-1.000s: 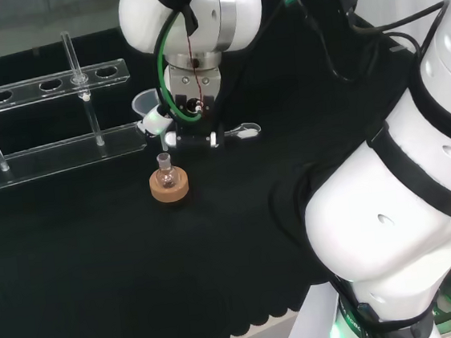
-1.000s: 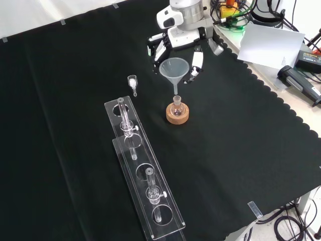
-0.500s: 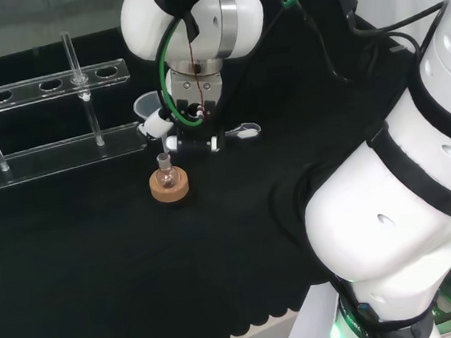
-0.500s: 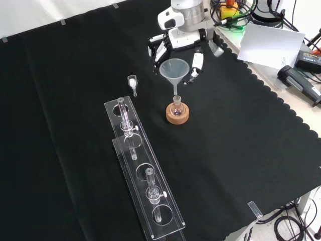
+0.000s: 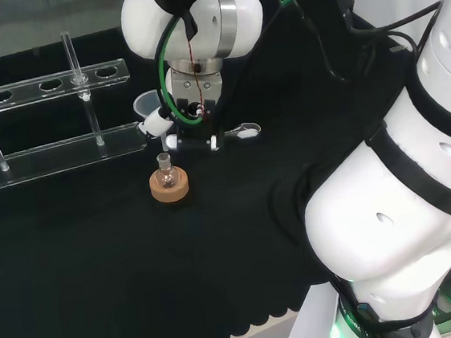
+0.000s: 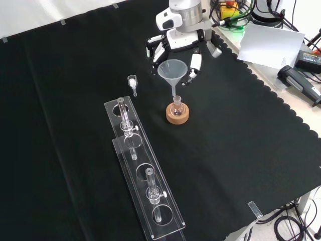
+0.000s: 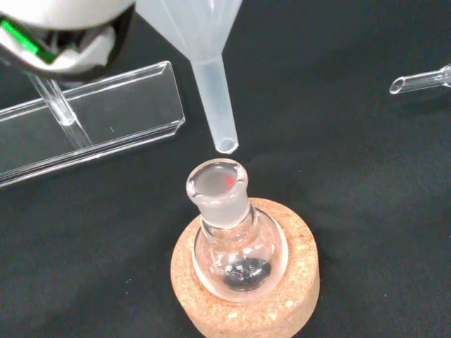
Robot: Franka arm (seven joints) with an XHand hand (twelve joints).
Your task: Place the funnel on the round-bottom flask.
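The hand (image 6: pixel 178 40) grasped the funnel (image 6: pixel 171 71) with curled fingers (image 6: pixel 194 63); the funnel hung upright, its spout tip just above the open neck of the flask (image 6: pixel 176 107), not inside; the flask stood on a cork ring (image 6: pixel 178 115) on the black cloth (image 6: pixel 241 140)

In the front view we see the small clear glass round-bottom flask (image 6: pixel 176 106) sitting in the round cork ring stand (image 6: pixel 178 114) on the black-clothed table (image 6: pixel 241 135), with the long clear plastic test-tube rack (image 6: pixel 142 170) to its left and nearer us. The translucent plastic funnel (image 6: pixel 172 72) hangs above the flask in the black and white robot hand (image 6: pixel 180 45), its stem tip just over the flask mouth and apart from it. A small clear glass vial (image 6: pixel 132 82) lies left of the funnel, beyond the rack's far end.
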